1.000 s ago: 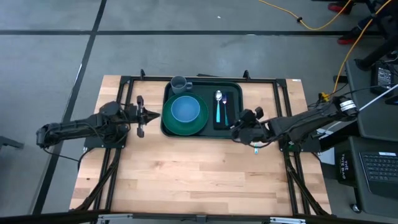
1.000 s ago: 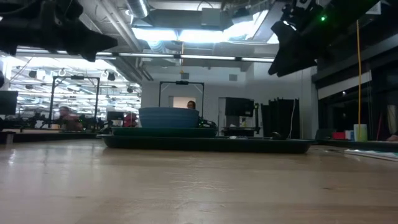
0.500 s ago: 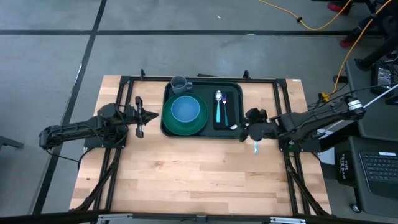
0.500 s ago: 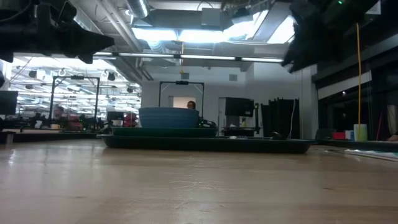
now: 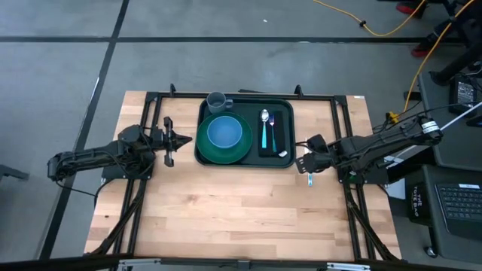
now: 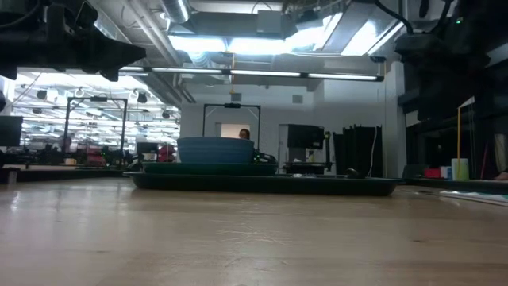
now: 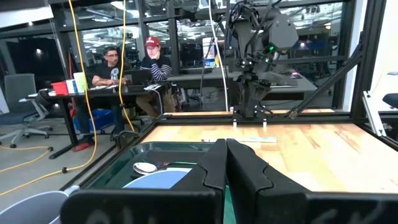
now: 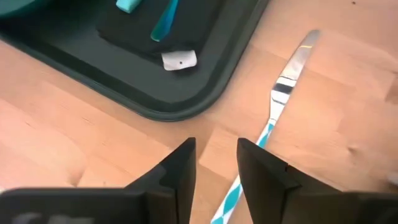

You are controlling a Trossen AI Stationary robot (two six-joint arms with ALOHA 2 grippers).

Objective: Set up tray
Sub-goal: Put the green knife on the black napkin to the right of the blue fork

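A: Right, right gripper (image 8: 214,163) hovers well above the bare table, just off the tray (image 8: 205,93) corner. Fingers (image 8: 177,168) parted with a gap between them, pinching nothing.

B: And the knife?

A: Knife (image 8: 283,99) lies flat on the wood just beyond the fingertips, to the outer side; its striped teal handle runs in close beside one finger, blade pointing away. Not on the tray.

B: Tray itself?

A: Ahead of the gripper, centre-back of the table. Black mat (image 5: 275,134) nearest, carrying a spoon (image 5: 264,126) and a fork, then plate (image 5: 224,139) with bowl (image 5: 224,132), cup (image 5: 217,100) at the far corner.

B: Left arm?

A: Left gripper (image 5: 170,140) waits on the tray's other side, pressed together, empty.

B: So which step?

A: Looks like the knife pick. Rest reads as already loaded. Next move needs the gripper shifted sideways to straddle the handle, then down. It's thin and flat on the wood, so fingertips must nearly touch the table or they'll skate over it.
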